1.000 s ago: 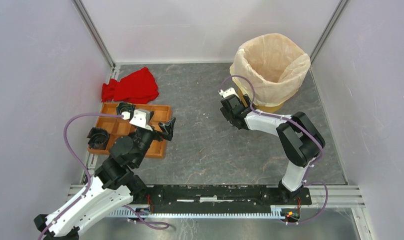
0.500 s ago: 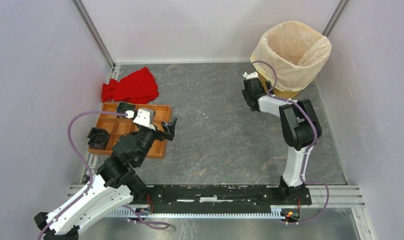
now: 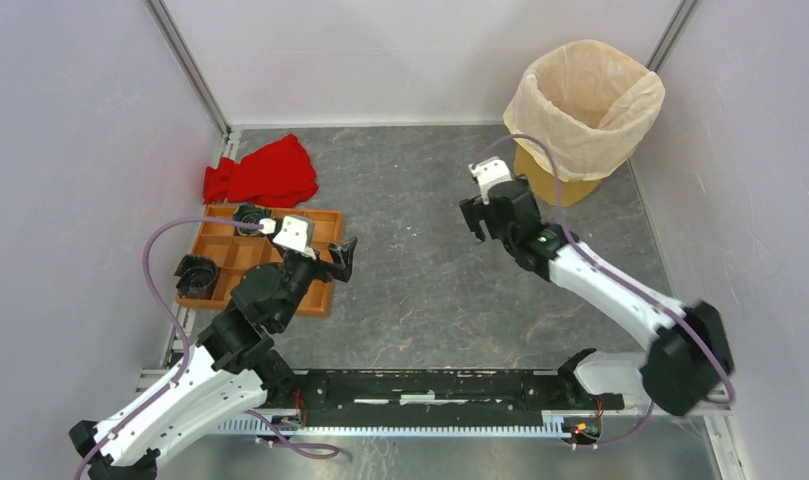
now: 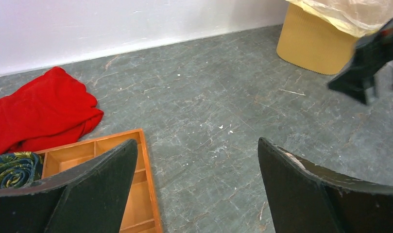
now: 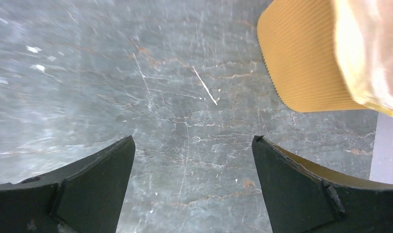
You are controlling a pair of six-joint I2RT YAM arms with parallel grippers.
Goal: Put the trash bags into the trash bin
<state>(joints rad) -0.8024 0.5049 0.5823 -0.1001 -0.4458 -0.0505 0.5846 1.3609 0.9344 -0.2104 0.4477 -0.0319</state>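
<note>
The yellow-orange trash bin [image 3: 543,181] stands upright in the back right corner. The cream-white trash bag [image 3: 590,100] lines it, its edge folded down over the rim. My right gripper [image 3: 477,218] is open and empty over the floor, left of and in front of the bin, apart from it. The right wrist view shows its open gripper [image 5: 194,141] over bare floor, with the bin [image 5: 306,63] and the bag [image 5: 374,58] at upper right. My left gripper [image 3: 342,256] is open and empty by the tray's right edge; it also shows in the left wrist view [image 4: 196,143]. That view shows the bin [image 4: 313,43] far off.
A red cloth [image 3: 265,172] lies at the back left. In front of it is a shallow orange compartment tray [image 3: 230,255] holding dark round objects [image 3: 195,272]. White walls close in the left, back and right sides. The bin stands close to the right wall.
The bin with its bag slid from right of centre into the back right corner. My right gripper then rose near it. The left arm barely moved.
</note>
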